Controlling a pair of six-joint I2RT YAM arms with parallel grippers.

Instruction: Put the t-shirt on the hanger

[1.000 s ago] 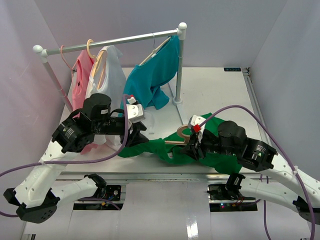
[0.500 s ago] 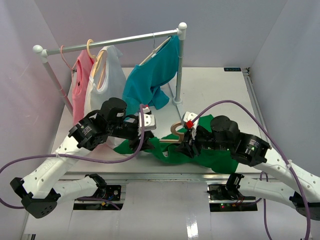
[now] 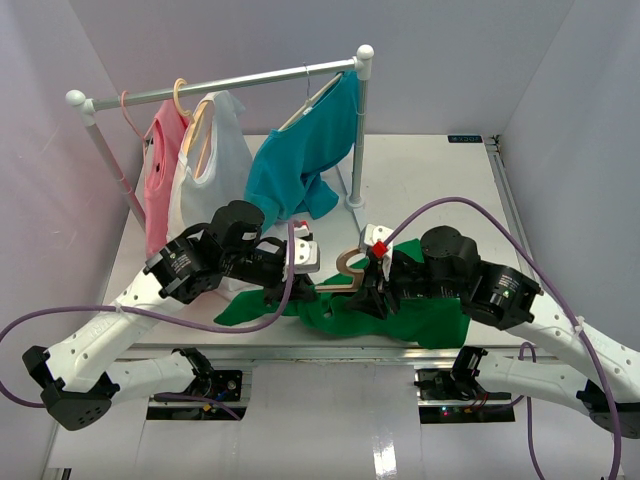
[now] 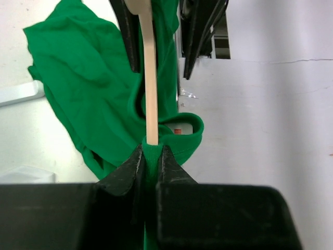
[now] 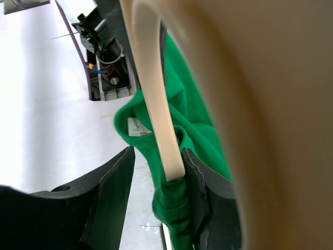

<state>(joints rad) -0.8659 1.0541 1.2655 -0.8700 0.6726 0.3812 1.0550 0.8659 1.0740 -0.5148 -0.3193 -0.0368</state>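
Left gripper [image 4: 151,159]: fingers pinched together on the green t-shirt [image 3: 420,322] collar, with the tip of the beige hanger [image 3: 345,268] arm right at the pinch. Right gripper [image 5: 158,153]: fingers straddle the hanger arm plus bunched green cloth, arm against one finger; cannot tell if it is clamped. The hanger sits between both grippers, above the shirt. The rest of the t-shirt is crumpled on the table [image 3: 440,190], near the front edge. Far back, a rack [image 3: 230,85] holds a pink garment [image 3: 160,165], a white shirt [image 3: 220,155] and a teal t-shirt [image 3: 300,160].

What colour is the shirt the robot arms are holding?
The t-shirt is bright green; the left wrist view shows it best.
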